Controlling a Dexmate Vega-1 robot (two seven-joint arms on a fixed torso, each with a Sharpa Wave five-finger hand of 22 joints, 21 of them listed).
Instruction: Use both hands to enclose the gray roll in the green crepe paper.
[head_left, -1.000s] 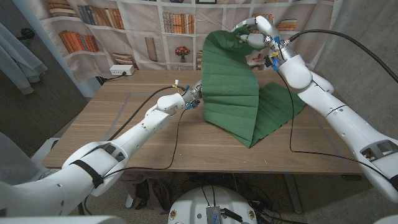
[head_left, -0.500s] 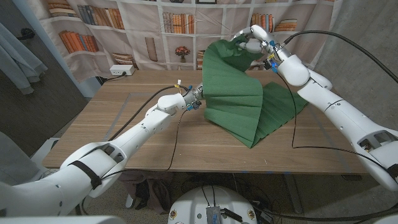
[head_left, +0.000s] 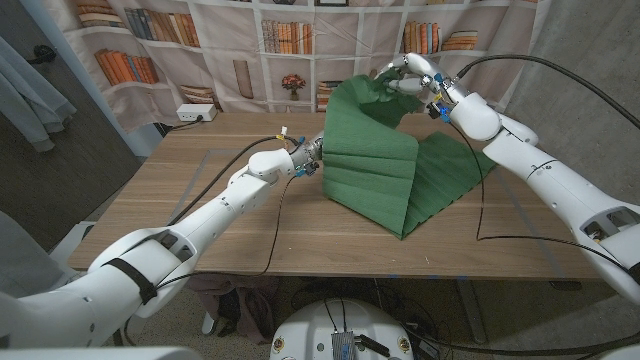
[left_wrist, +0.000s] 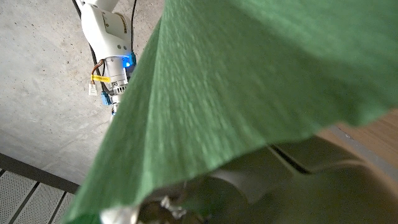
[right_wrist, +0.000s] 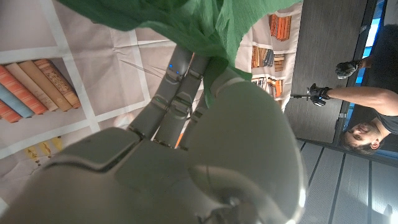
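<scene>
While the green crepe paper (head_left: 385, 160) drapes in a tall arched fold over the middle of the wooden tabletop (head_left: 200, 200), nothing of the gray roll can be made out; whatever lies beneath the sheet is hidden by it. From the raised corner the paper falls in pleats to the tabletop and spreads out flat toward the right arm's side.

At the paper's top edge, the right hand (head_left: 408, 70) is lifted high above the tabletop, its fingers closed on the upper corner of the sheet. In the right wrist view the fingers (right_wrist: 180, 93) reach up into bunched green paper (right_wrist: 186, 22), with the back of the hand (right_wrist: 186, 168) large in front.

On the paper's near-left edge, low by the tabletop, the left hand (head_left: 310, 155) reaches in with its arm stretched across the wood; its fingers are tucked behind the fold, so I cannot tell how far they are closed or whether they grip the sheet. In the left wrist view the paper (left_wrist: 249, 81) covers most of that hand.

A person's outstretched arm (right_wrist: 348, 93) shows in the right wrist view, well away from the paper.
</scene>
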